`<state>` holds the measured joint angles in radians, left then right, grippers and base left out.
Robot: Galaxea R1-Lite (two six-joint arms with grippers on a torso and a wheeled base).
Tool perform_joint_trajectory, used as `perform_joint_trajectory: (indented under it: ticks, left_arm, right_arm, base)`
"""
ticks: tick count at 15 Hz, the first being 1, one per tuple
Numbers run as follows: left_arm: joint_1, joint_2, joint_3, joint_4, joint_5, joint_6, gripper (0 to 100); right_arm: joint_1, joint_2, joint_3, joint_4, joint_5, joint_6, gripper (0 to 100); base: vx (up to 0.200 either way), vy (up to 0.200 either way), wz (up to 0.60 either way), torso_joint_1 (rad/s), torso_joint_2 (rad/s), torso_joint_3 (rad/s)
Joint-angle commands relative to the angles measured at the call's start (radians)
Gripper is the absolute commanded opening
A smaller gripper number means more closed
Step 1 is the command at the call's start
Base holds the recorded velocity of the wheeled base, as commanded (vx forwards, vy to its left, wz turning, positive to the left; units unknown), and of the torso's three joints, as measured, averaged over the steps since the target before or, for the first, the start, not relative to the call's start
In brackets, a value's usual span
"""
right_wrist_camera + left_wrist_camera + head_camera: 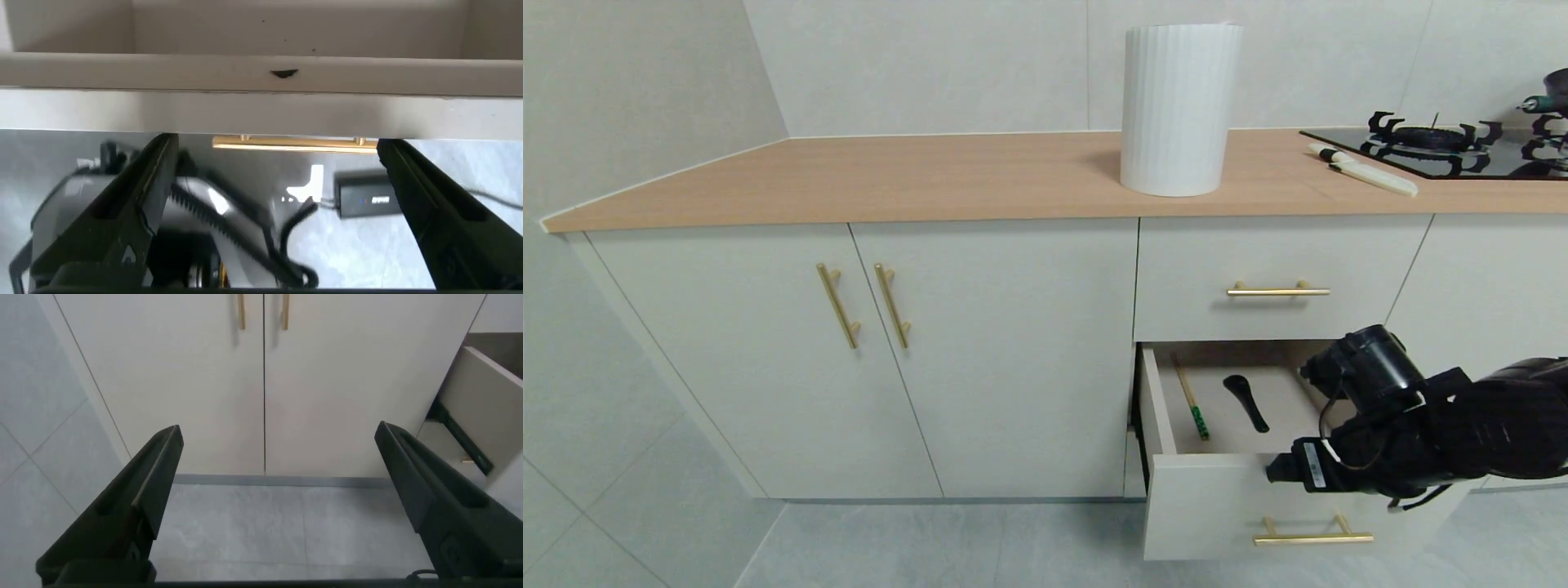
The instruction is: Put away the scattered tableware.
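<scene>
Wooden chopsticks [1192, 400] with green ends and a black spoon [1245, 402] lay side by side, not touching, on the floor of the open lower drawer [1156, 400]. Both had their long axis running from the front of the drawer to its back. Nothing more was visible in the drawer.

The right gripper [1286, 474] was at the upper edge of the drawer front, on the outer side, with its fingers apart and nothing between them. The tableware therefore lay beyond and a little below it, behind the front panel. The gold handle [1312, 536] sat lower on the same panel, with its long axis level, and in the right wrist view it crossed the gap between the two fingers [155, 175].

The left gripper [276, 433], also spread and empty, was low in front of the double cabinet doors [263, 376], well apart from the drawer. The right arm was clearly nearer, so closing the drawer seemed to be its work.

A pale knife [1364, 169] lay on the counter [931, 175] beside the stove, perhaps not yet stored.
</scene>
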<state>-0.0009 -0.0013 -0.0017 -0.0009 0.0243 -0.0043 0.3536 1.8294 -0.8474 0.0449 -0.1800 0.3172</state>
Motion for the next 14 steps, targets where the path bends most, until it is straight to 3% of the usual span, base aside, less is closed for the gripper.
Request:
perform_joint_trajectory:
  ticks: [1, 10, 14]
  left_arm:
    - [0.001, 0.001, 0.000, 0.001, 0.000, 0.000, 100]
    - [-0.001, 0.001, 0.000, 0.001, 0.000, 0.000, 100]
    - [-0.001, 0.001, 0.000, 0.001, 0.000, 0.000, 100]
  right_arm:
    - [-0.053, 0.123, -0.110, 0.000, 0.001, -0.018, 100]
    - [-0.122, 0.377, -0.456, -0.002, 0.004, -0.063, 100]
    - [-0.148, 0.400, -0.521, -0.008, 0.011, -0.058, 100]
  base:
    - [0.000, 0.000, 0.00, 0.000, 0.00, 0.000]
    - [0.000, 0.000, 0.00, 0.000, 0.00, 0.000]
    - [0.000, 0.000, 0.00, 0.000, 0.00, 0.000]
